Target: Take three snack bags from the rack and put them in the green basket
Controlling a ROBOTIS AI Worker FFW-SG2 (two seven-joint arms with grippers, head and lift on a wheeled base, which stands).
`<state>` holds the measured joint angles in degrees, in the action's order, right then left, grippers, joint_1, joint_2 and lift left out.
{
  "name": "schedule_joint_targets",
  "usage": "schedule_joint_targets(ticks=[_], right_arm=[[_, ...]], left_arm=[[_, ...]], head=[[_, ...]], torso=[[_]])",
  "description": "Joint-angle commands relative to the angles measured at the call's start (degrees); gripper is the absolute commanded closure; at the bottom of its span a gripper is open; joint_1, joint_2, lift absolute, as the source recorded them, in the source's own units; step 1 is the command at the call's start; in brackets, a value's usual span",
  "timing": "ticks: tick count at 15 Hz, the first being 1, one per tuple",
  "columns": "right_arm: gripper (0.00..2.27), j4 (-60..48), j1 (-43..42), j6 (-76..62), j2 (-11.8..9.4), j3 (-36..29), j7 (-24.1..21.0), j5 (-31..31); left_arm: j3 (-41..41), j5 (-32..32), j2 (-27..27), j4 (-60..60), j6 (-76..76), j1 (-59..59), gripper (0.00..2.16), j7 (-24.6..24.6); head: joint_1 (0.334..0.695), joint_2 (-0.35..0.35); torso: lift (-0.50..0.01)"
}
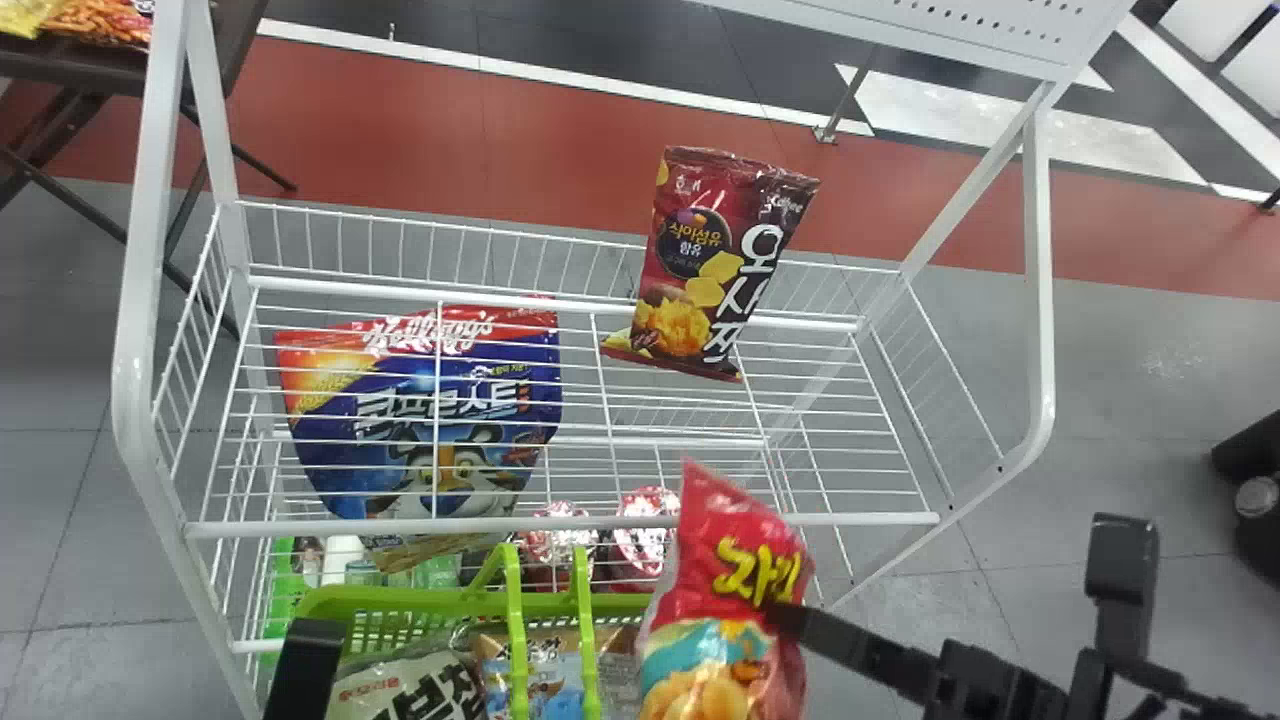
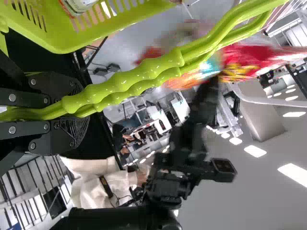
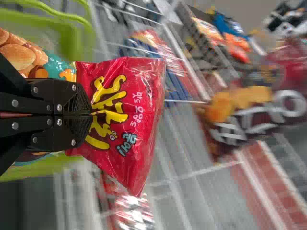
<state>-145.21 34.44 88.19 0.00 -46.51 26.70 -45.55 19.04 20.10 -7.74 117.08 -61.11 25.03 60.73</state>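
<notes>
- Right gripper [image 1: 785, 620]: closed on the red snack bag [image 1: 740, 560], its fingers pinching the pack across the middle.
- Red snack bag: held upright in front of the rack [image 1: 560, 524], at the right-hand part of the green basket [image 1: 450, 603]; whether it is directly above the basket cannot be told.
- Left gripper [image 2: 79, 107]: clamped on the two green handles [image 1: 515, 630], which lie side by side between its fingers.
- Green basket: at the near side of the rack, containing a pale snack bag [image 1: 410, 690] at left and a blue-and-brown snack bag [image 1: 545, 675] beside it.
- Dark red snack bag [image 1: 700, 260]: upright at the rack's far right part, slightly tilted.
- Blue cereal bag [image 1: 430, 410]: at the rack's left, seen through white wires.
- Red-and-white packs [image 1: 645, 535]: low in the rack, just beyond the basket's rim.
- Dark tabletop [image 1: 60, 65]: at the far left, bearing orange packets [image 1: 100, 22].
</notes>
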Motion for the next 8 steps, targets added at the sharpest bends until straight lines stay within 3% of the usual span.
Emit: schedule_joint_targets(ticks=[1,4,8], right_arm=[[2.19,1.2,0.8,1.9,0.1,3.1,-0.1,0.6],[2.19,3.7,2.5,1.9,0.1,12.7,-0.9,5.6],[2.19,6.1,5.2,-8.1,-0.5,26.1,-3.0,12.7]], left_arm=[[0.4,-0.1,0.0,0.0,0.0,-0.2,1.27,-0.1],[0.5,-0.1,0.0,0.0,0.0,-0.2,1.27,-0.2],[0.6,-0.2,-0.1,0.3,0.0,-0.1,1.27,-0.5]], head=[[0.695,-0.350],[0.695,-0.350],[0.695,-0.350]], torso=[[-0.007],[-0.007],[-0.007]])
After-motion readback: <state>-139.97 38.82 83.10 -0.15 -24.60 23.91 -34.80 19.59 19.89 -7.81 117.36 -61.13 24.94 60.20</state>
